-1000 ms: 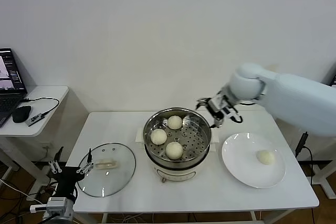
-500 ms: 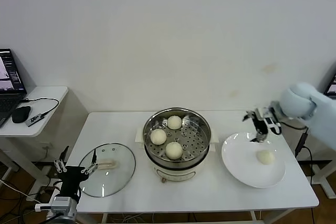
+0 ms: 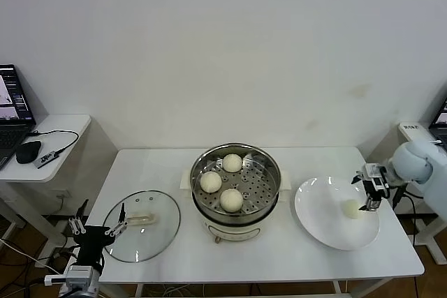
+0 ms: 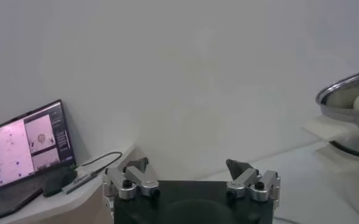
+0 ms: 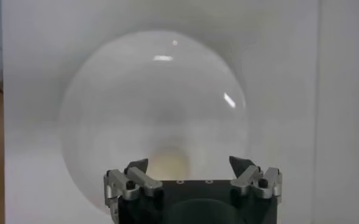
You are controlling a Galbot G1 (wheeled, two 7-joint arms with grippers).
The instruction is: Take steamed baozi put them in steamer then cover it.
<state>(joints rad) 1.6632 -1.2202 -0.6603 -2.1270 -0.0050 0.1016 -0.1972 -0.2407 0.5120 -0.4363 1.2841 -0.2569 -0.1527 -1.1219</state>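
Three baozi (image 3: pixel 231 199) lie in the steel steamer (image 3: pixel 269 162) on its cream-white pot base at the table's middle. The fourth baozi (image 3: pixel 352 208) lies on the white plate (image 3: pixel 318 211) at the right; it also shows in the right wrist view (image 5: pixel 167 165). My right gripper (image 3: pixel 371 188) is open and empty, just above and to the right of that baozi, which sits between its fingers in the right wrist view (image 5: pixel 189 165). The glass cover (image 3: pixel 155 230) lies flat on the table at the left. My left gripper (image 3: pixel 97 229) is open and empty at the cover's left edge.
A side table (image 3: pixel 61 130) at the far left holds a laptop (image 3: pixel 12 113), a mouse (image 3: pixel 28 151) and a cable. The laptop also shows in the left wrist view (image 4: pixel 27 143). The steamer's rim shows there too (image 4: pixel 350 85).
My right arm swung from beside the steamer out to the right and came down over the plate, by the last baozi. My left gripper shifted slightly by the cover.
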